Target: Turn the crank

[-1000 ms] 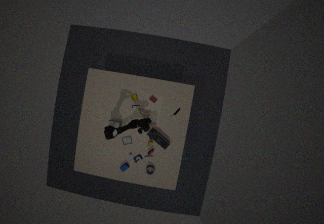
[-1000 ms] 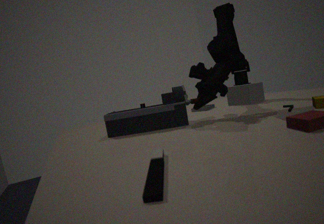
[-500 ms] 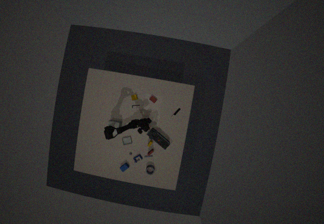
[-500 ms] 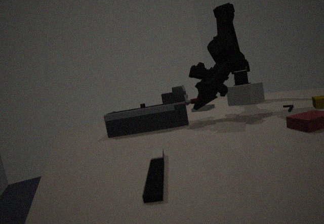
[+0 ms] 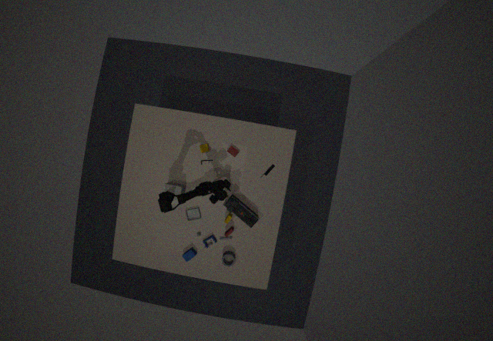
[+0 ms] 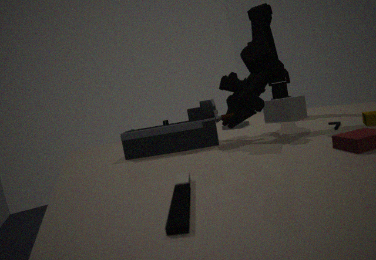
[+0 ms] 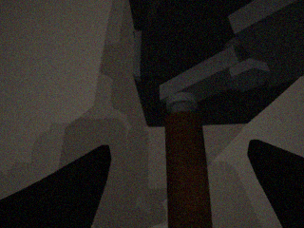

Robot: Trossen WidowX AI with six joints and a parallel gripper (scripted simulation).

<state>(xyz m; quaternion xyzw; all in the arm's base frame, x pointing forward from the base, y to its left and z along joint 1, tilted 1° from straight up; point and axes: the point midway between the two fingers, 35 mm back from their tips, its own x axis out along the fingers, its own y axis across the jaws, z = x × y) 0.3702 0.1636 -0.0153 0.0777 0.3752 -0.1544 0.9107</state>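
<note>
The machine (image 5: 250,219) (image 6: 170,145) is a long dark box. Its grey crank arm (image 7: 201,78) and orange-brown handle (image 7: 188,180) (image 6: 227,116) stick out at the end nearest the arm. My gripper (image 7: 179,150) is open, with one black finger on each side of the handle and visible gaps between them. In the exterior view its fingers overlap the handle. A tiny orange-red spot (image 5: 242,213) on top of the machine may be the pointer. The brass zero marks cannot be made out, so the pointer's level against them cannot be told.
Beside the machine lie a yellow piece (image 5: 228,218) and a red piece (image 5: 229,231). Farther off are a blue bracket (image 5: 205,242), a blue block (image 5: 189,254), a red block (image 5: 233,151) (image 6: 353,140), a yellow block (image 5: 204,147) (image 6: 369,118) and a black-handled tool (image 5: 269,169) (image 6: 179,210).
</note>
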